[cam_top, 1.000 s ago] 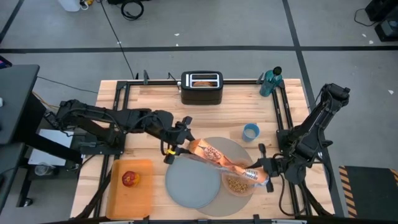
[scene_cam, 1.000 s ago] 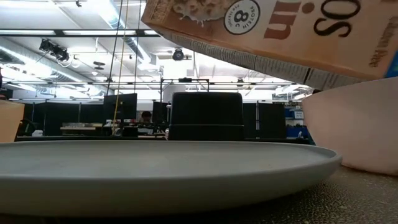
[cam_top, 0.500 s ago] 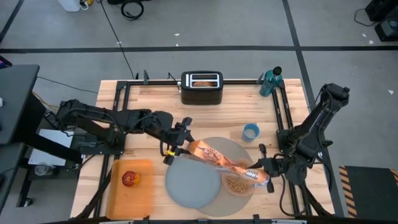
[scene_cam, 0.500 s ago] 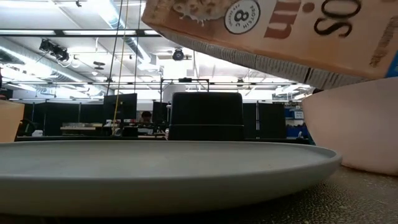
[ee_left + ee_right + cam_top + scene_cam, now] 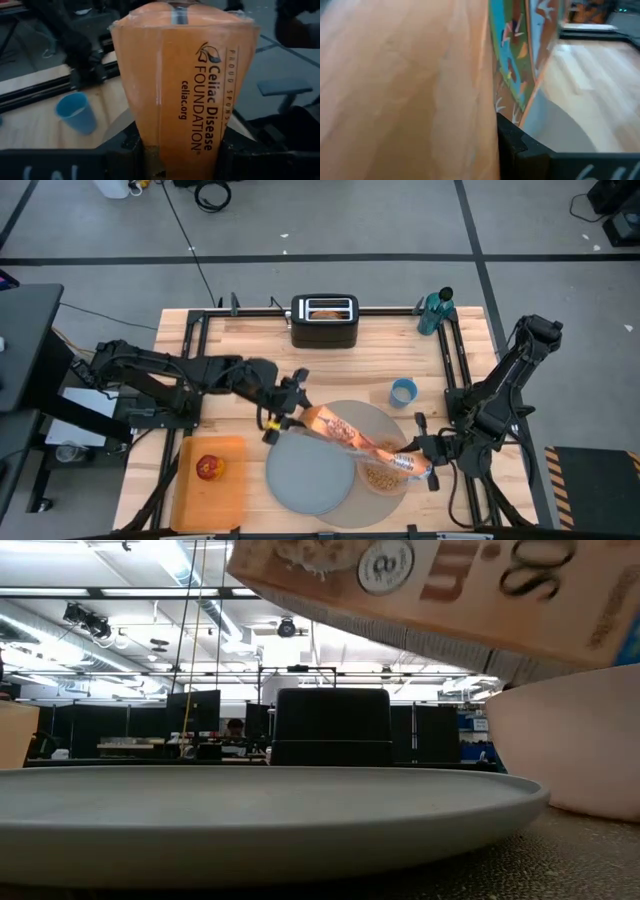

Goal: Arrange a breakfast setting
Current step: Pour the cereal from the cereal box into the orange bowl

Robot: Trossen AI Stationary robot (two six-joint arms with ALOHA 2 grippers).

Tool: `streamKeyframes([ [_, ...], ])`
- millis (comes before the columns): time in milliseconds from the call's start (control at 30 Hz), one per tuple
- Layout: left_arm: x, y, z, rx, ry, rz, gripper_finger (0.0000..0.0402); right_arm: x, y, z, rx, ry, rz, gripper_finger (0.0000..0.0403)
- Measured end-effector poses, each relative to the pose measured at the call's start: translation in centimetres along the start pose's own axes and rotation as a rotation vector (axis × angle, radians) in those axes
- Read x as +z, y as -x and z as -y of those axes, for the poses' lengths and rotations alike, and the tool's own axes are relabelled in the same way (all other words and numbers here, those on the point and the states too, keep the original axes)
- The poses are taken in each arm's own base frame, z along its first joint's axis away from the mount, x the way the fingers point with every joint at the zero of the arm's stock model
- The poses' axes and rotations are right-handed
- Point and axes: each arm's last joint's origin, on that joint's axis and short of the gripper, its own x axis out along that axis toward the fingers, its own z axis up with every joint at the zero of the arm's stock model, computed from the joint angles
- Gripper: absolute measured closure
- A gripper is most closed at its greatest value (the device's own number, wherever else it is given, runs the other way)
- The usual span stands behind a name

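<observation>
While slanting down across round grey-tan placemat [image 5: 378, 417], clamped at raised end by left end effector [image 5: 290, 418]: orange cardboard cereal box [image 5: 345, 435], lower end over small pink bowl [image 5: 384, 480]. Holding brown cereal pieces [image 5: 377, 476], touching round grey plate [image 5: 308, 470] on placemat. Clenched tight at box's lower end: right end effector [image 5: 428, 467]; cannot tell whether pinching it. On wooden counter [image 5: 240, 340] elsewhere: red apple [image 5: 208, 468] on orange rectangular board [image 5: 228, 492], black toaster [image 5: 324, 321] at far edge.
</observation>
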Motion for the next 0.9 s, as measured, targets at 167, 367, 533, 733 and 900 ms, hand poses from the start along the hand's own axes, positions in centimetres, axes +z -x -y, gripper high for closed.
streamKeyframes([
  [167,-0.02,-0.02,0.13,-0.003,0.001,-0.004,0.0255,0.14,-0.24,-0.11,0.032,0.004,-0.003,0.0394],
  [367,-0.1,0.04,0.21,-0.012,0.015,-0.013,0.0256,0.37,-0.13,0.23,0.026,-0.011,0.002,0.0394],
  [533,-0.14,0.02,0.2,-0.013,0.03,-0.017,0.0256,0.28,-0.09,0.4,0.01,-0.031,-0.005,0.0394],
  [733,-0.16,0.0,0.22,-0.012,0.051,-0.019,0.0256,0.31,-0.14,0.39,0.016,-0.027,-0.006,0.0394],
  [900,-0.22,-0.03,0.22,-0.001,0.052,-0.027,0.0256,0.13,-0.08,0.74,-0.034,0.016,-0.011,0.0394],
])
